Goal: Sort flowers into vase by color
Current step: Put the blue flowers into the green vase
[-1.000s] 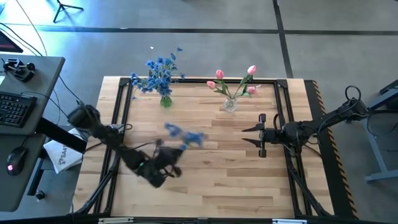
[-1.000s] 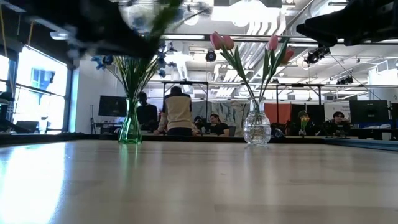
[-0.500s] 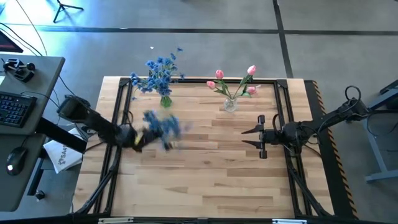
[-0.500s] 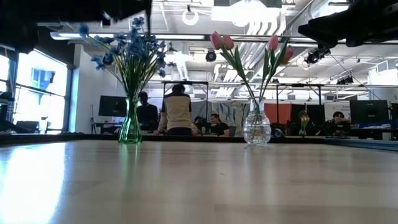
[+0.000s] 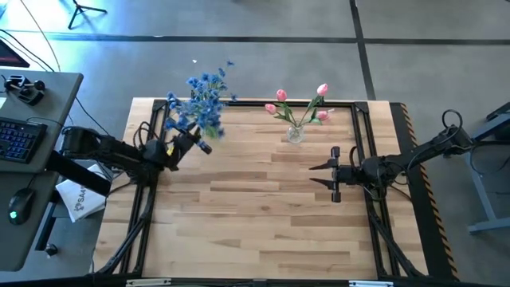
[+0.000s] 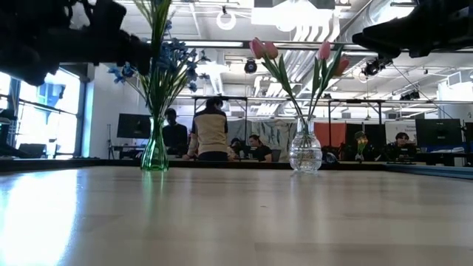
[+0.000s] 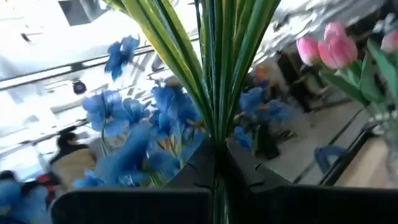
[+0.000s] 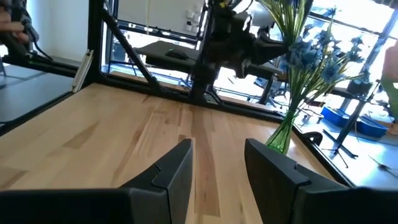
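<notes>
My left gripper [image 5: 194,141] is shut on a blue-blossomed flower [image 5: 201,118] just short of the green vase [image 6: 154,151], which stands by the table's far edge and holds more blue flowers [image 5: 209,82]. In the left wrist view the green stems and leaves [image 7: 214,74] run out from between the fingers, with blue blossoms [image 7: 134,155] around them. A clear vase [image 5: 295,133] to the right holds pink tulips [image 6: 260,49]. My right gripper [image 5: 312,174] hangs open over the table's right half, touching nothing. My left gripper pinches the blue flower's green stem [image 7: 215,140] between its two fingers, with the stem and leaves running on past the fingertips. The fingers reach in from the table's left. The flower is lifted clear of the table, its blossoms beyond the fingers over the green vase.
A black frame [image 5: 157,127] runs along the table's left, far and right sides. The bare wood [image 5: 255,215] between the arms and toward the near edge holds nothing. People sit and stand in the room beyond the far edge [image 6: 211,133]. A desk with a keyboard [image 5: 20,135] stands left of the table.
My left gripper has carried the blue flower from the table's near middle toward the left and then toward the far edge, up to the green vase. The flower has swung about with it, so its blossoms now lie over the vase. My right arm has kept still.
</notes>
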Robot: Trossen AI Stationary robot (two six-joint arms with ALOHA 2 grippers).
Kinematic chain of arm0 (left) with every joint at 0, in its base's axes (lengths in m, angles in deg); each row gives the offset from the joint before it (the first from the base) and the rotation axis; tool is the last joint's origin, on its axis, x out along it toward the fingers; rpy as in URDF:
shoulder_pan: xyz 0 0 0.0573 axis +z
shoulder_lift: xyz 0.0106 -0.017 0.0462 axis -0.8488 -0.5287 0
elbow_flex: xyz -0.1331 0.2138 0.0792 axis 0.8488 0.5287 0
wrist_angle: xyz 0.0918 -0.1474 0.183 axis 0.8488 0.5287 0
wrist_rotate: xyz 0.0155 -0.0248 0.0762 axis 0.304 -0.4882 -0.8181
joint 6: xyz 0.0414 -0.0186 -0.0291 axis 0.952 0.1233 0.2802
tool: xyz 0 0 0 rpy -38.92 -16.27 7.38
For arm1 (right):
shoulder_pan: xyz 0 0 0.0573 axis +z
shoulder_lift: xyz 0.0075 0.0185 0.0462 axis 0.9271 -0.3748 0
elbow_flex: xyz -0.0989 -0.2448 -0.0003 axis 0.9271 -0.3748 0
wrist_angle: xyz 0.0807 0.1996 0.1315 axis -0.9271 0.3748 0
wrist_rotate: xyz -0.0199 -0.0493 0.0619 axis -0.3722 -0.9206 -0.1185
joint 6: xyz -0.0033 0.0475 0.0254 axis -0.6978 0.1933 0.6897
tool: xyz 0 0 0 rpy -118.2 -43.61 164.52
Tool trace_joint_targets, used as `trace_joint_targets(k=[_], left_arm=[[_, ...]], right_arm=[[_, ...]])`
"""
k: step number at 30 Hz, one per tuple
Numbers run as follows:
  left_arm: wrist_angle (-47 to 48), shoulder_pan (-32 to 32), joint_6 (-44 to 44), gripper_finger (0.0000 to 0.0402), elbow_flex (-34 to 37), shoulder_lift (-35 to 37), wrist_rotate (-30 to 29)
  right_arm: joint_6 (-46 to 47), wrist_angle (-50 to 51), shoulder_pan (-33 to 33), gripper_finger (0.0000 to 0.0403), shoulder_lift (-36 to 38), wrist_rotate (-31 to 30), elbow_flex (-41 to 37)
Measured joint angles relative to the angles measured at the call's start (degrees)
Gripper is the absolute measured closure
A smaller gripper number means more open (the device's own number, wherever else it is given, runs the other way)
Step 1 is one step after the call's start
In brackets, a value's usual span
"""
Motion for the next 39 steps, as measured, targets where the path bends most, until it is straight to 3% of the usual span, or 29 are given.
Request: trace_joint_targets(k=[4,9,22,33,39], left_arm=[[0.0,6.7,-8.2,0.0401,2.5,0.0,7.6],[0.0,10.9,-11.3,0.0401,3.0,0.0,14.3],[0.1,17.8,-18.4,0.0401,3.0,0.0,20.6],[3.0,19.7,-24.3,0.0401,3.0,-3.8,19.9],[8.0,19.7,-33.4,0.0401,3.0,-4.5,8.0]], right_arm=[[1.3,0.0,0.0,0.0261,0.0,-0.1,0.0],[1.1,0.0,0.0,0.0261,0.0,-0.6,0.0],[1.6,0.0,0.0,0.0261,0.0,-1.0,0.0],[2.5,0.0,0.0,0.0261,0.0,-0.9,-0.1],[2.9,-0.1,0.0,0.0261,0.0,-0.9,-0.1]])
